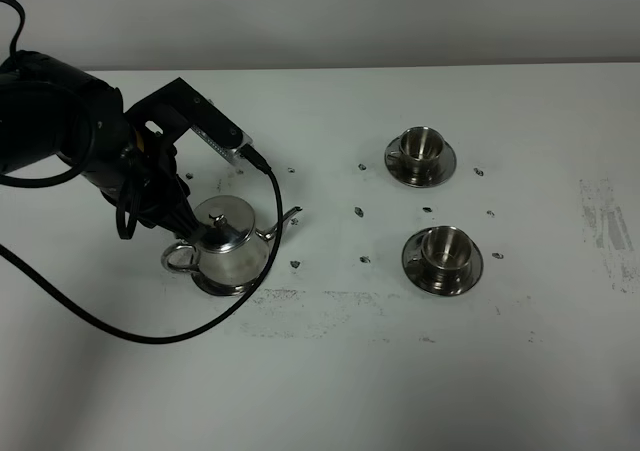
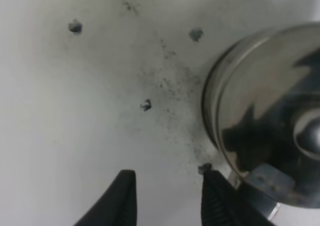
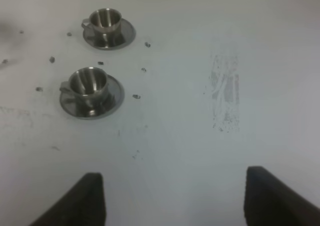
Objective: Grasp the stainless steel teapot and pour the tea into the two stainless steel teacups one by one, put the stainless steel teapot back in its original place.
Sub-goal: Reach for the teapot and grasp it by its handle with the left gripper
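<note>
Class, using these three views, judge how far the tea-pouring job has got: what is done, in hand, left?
Done: nothing visibly. The teapot stands upright on its saucer, and whether the far teacup or near teacup holds tea is unclear. In hand: the left gripper, jaws apart, sits beside the teapot. Left: apparently the grasp, both pours and the return.

1. One stainless steel teapot [image 1: 232, 241], toward the left edge of the worktop [image 1: 330, 371].
2. Two stainless steel teacups: far teacup [image 1: 421, 145] and near teacup [image 1: 446, 248], both right of the middle.
3. Three round steel saucers: teapot saucer [image 1: 218, 288], far saucer [image 1: 447, 165], near saucer [image 1: 473, 269].
</note>
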### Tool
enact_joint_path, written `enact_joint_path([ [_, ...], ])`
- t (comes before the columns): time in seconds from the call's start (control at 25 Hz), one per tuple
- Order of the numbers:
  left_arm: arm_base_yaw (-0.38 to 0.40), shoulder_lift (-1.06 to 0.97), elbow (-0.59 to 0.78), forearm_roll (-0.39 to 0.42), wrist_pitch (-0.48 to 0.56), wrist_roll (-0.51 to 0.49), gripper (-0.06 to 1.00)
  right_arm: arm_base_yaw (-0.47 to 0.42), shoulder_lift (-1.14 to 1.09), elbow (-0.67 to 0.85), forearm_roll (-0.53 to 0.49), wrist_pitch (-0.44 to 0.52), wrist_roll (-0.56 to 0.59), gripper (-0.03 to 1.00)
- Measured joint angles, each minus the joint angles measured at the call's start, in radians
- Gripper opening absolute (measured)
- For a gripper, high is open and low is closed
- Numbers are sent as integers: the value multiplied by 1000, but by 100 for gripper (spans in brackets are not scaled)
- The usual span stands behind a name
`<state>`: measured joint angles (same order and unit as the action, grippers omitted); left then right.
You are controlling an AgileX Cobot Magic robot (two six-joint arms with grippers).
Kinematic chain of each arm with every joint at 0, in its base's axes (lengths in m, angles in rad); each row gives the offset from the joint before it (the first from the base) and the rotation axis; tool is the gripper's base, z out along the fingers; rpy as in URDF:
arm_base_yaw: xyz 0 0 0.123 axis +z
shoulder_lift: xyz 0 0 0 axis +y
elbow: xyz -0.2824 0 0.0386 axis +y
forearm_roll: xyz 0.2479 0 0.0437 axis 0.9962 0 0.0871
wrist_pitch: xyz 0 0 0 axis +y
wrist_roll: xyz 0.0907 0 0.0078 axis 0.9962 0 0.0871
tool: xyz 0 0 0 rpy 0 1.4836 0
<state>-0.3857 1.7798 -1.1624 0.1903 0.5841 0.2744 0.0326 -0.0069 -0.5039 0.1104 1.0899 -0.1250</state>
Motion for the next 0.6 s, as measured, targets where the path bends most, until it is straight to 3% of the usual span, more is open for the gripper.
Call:
enact_joint_path([
  [0.16, 4, 0, 0, 67, 4, -81, 31, 0, 0, 0, 0, 0, -1, 59],
  [0.28, 4, 0, 0, 71, 13, -86, 31, 0, 0, 0, 0, 0, -2, 59],
  [0.6, 4, 31, 13, 36, 22, 14, 31, 0, 0, 0, 0, 0, -2, 59],
])
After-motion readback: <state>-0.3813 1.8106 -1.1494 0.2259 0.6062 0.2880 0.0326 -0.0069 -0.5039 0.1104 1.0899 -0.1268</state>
